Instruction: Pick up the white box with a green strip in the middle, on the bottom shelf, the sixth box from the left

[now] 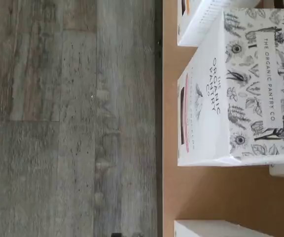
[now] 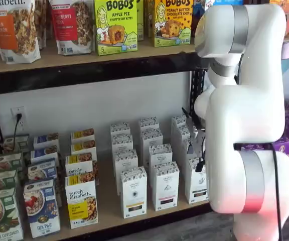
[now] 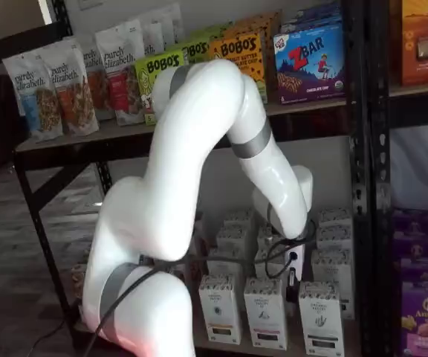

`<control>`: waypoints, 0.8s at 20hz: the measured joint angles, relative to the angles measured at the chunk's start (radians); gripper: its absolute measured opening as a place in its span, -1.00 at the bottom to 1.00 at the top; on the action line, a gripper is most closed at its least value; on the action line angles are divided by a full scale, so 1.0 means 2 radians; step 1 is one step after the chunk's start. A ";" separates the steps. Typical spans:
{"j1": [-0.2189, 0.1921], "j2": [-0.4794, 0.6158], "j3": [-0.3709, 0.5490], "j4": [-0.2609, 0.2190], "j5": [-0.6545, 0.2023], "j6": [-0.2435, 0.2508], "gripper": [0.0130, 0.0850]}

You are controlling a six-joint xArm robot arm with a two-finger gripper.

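The white box (image 2: 197, 185) stood upright in the front row of the bottom shelf (image 2: 107, 212), at the right end of a line of three like cartons, with its twin (image 2: 164, 187) just beside it at nine o'clock and the yellow-labelled purely elizabeth box (image 2: 82, 202) farther off the same way. In both shelf views the white arm (image 2: 245, 115) covered much of the rack. The tool (image 2: 198, 150) hung at about twelve o'clock of the white box, low among the cartons – its black fingers showed only in part, yet they stood spread wide, with nothing pinched between them. The wrist view looked down on a floral-topped carton (image 1: 253, 84) printed "The Organic Pantry Co", standing on the tan board near its dark front rail, with grey plank floor (image 1: 58, 123) beyond – whether that carton was the task's box I cannot tell.
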 joint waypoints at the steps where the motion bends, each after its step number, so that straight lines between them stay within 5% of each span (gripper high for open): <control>1: 0.000 0.001 0.000 -0.008 -0.003 0.007 1.00; 3: 0.000 0.009 -0.009 -0.034 -0.012 0.029 1.00; 16: -0.004 0.076 -0.084 -0.098 -0.018 0.083 1.00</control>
